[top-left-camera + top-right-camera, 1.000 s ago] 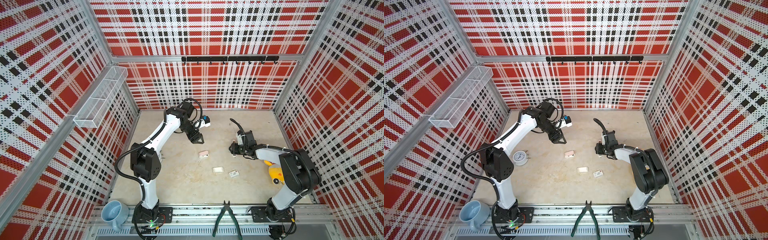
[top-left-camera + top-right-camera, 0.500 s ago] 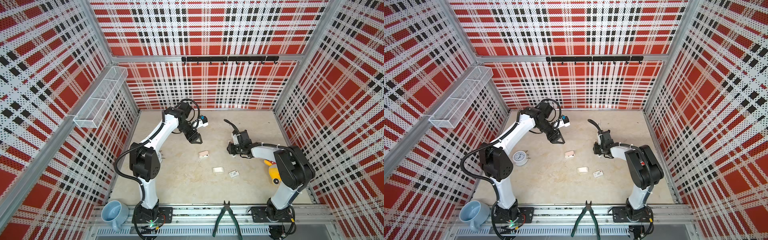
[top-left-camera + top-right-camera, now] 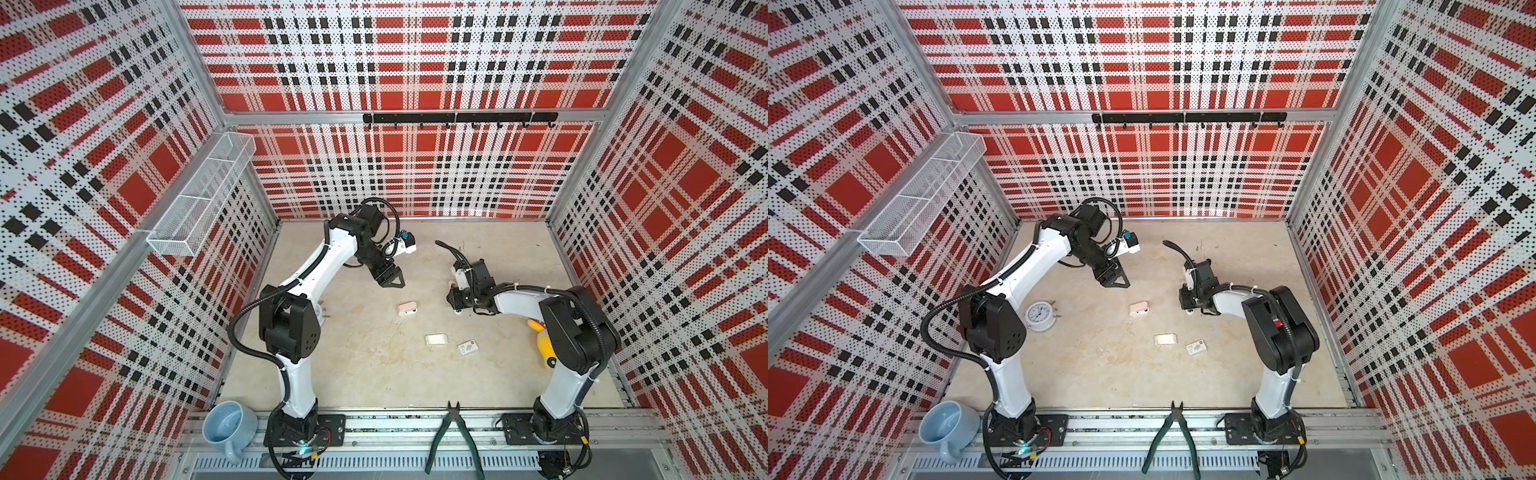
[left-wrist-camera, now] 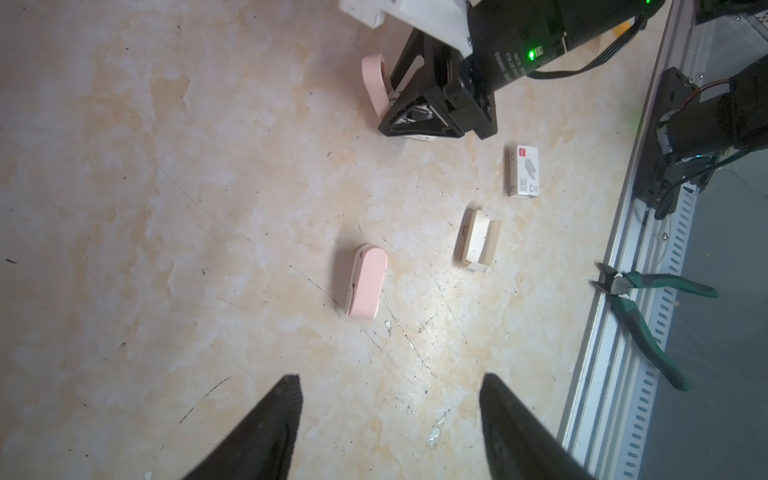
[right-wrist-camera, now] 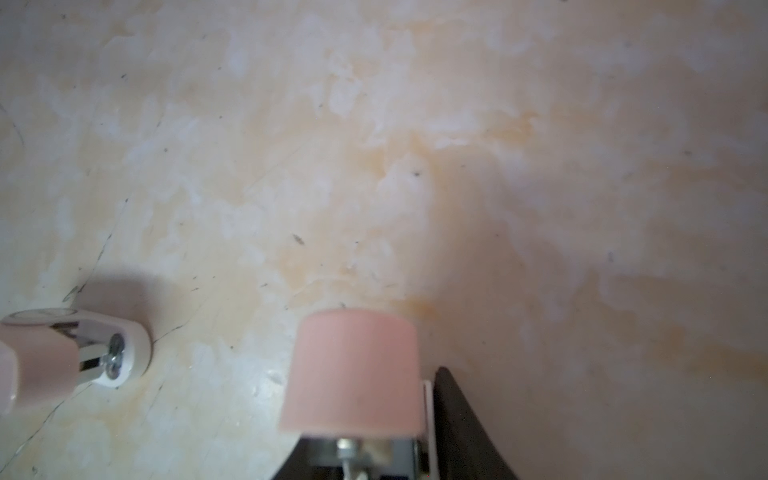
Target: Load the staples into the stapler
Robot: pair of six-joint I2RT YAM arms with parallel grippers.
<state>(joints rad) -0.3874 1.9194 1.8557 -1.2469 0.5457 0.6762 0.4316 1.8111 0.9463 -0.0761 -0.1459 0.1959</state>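
My right gripper [image 3: 456,302] [image 3: 1187,304] [image 4: 415,120] is low over the table right of centre. It is shut on the pink stapler [image 4: 373,81] [image 5: 353,374], which stands open with its lid tipped up. One finger [image 5: 457,419] presses its white side; the other is hidden behind the pink body. The staples [image 3: 436,339] [image 3: 1165,339] [image 4: 478,241] lie as a pale matchbox-sized block nearer the front. My left gripper [image 3: 392,283] [image 3: 1116,283] [image 4: 388,380] hangs open and empty above the table's back left.
A second small pink case [image 3: 407,308] [image 4: 368,286] lies mid-table. A white sleeve with a red mark [image 3: 467,347] [image 4: 523,170] lies beside the staples. Green pliers [image 3: 453,436] and a blue mug [image 3: 228,424] rest on the front rail. A clock [image 3: 1039,316] and a yellow toy [image 3: 544,345] stand by the arms.
My right gripper has shifted a little leftward and its jaws have narrowed onto the stapler. The left gripper has barely moved and stays open.
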